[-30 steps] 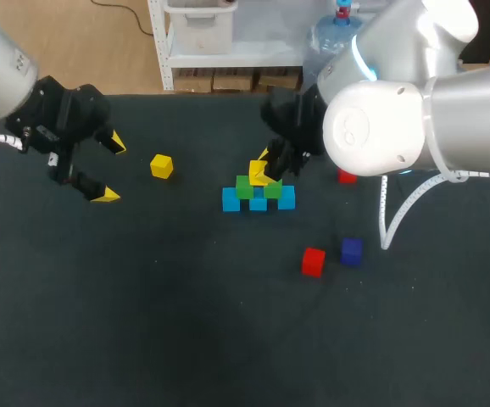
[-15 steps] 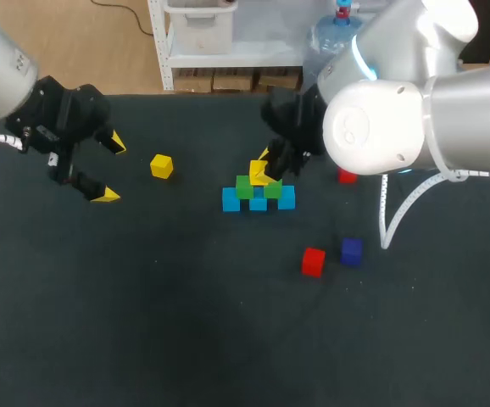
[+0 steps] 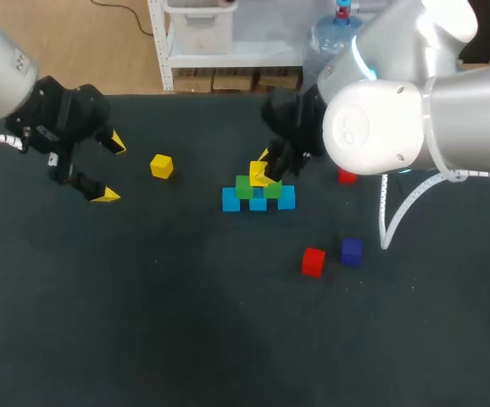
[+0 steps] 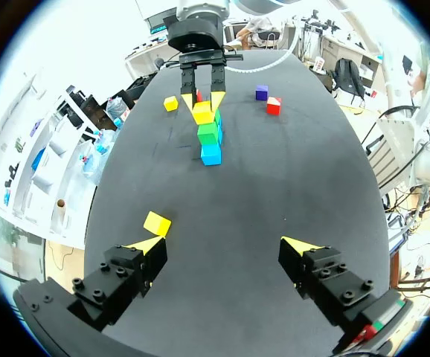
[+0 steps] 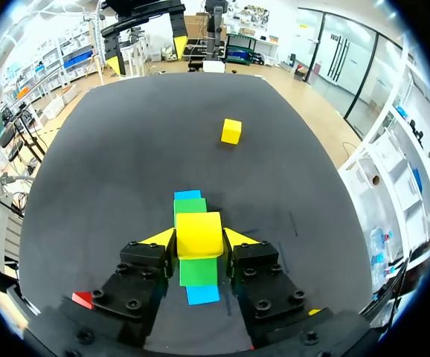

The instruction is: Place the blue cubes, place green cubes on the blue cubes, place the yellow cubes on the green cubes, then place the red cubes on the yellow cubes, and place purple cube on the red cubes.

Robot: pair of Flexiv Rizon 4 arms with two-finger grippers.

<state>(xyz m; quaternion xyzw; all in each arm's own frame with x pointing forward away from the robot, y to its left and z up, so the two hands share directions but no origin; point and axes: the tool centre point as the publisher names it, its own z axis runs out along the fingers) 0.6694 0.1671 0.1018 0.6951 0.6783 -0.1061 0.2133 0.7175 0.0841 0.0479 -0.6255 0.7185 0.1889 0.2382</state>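
**Worktop seen from the head camera, read left to right.** I am holding my left hand [image 3: 111,170] over the far left part of the dark worktop [image 3: 143,322]. Its two yellow-tipped fingers are spread wide and are gripping nothing.

Just to its right, the loose yellow cube [image 3: 162,165] is lying alone on the worktop, well apart from the stack.

Near the middle, three blue cubes [image 3: 231,200] are sitting in a row, with small gaps between them. Two green cubes [image 3: 244,186] are resting on top of them, each over a gap between two blue ones.

My right arm [image 3: 414,119] is coming in from the right. Its right hand [image 5: 199,236] is pinching the held yellow cube [image 5: 199,234] from two sides, directly over the pair of green cubes. I cannot tell whether this cube is already touching the green ones. In the right wrist view, green and blue faces are showing both ahead of the cube and beneath it.

In the left wrist view, a third yellow cube [image 4: 171,103] is lying on the worktop beside the right hand.

To the right of the stack and nearer to me, a red cube [image 3: 313,261] and the purple cube [image 3: 352,250] are lying near each other but not touching. A second red cube [image 3: 347,176] is showing partly from behind the right arm.
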